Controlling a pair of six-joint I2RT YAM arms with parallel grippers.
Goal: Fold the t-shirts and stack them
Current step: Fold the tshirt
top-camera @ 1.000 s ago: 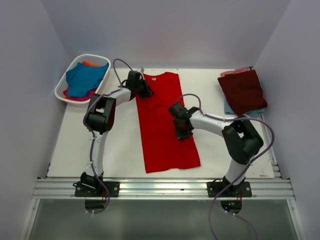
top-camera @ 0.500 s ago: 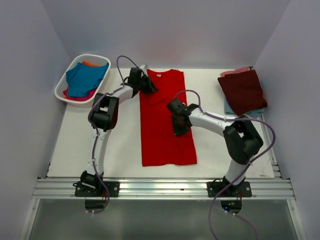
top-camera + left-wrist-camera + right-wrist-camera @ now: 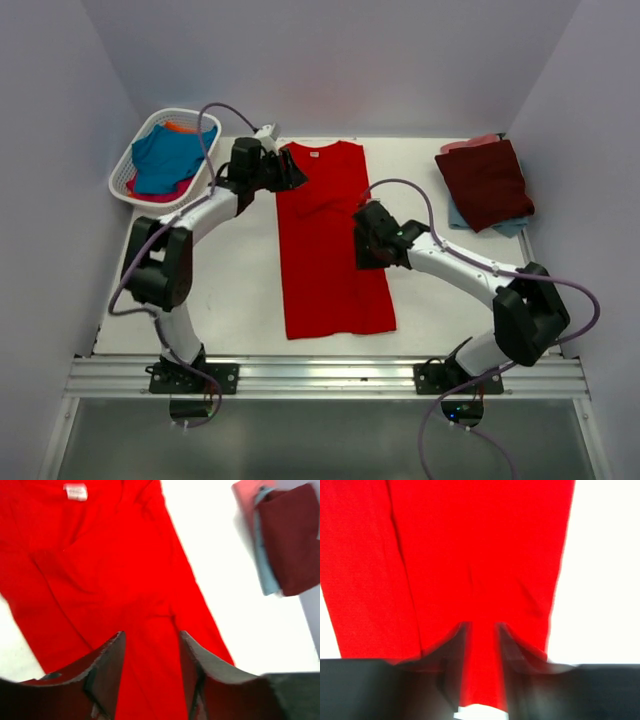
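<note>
A large bright red t-shirt (image 3: 325, 250) lies flat on the white table as a long strip, collar at the far end. My left gripper (image 3: 290, 172) hovers at its far left corner beside the collar, jaws open; in the left wrist view the red t-shirt (image 3: 100, 570) shows flat between the left gripper's (image 3: 150, 650) parted fingers. My right gripper (image 3: 365, 243) stands open at the shirt's right edge, mid-length; the right wrist view shows the right gripper (image 3: 481, 630) over the red t-shirt (image 3: 470, 545). A folded stack sits far right: maroon t-shirt (image 3: 488, 182) on top, pale blue (image 3: 505, 225) and pink (image 3: 470, 143) beneath.
A white lattice basket (image 3: 125, 170) stands at the far left corner and holds a teal t-shirt (image 3: 168, 158), an orange one (image 3: 180, 126) and a pink one (image 3: 150, 195). White walls enclose the table on three sides. A metal rail runs along the near edge.
Both grippers went from shut to open and let go of the red t-shirt, which now lies flat. The left arm's elbow swung out left; the right arm's swung out right.
</note>
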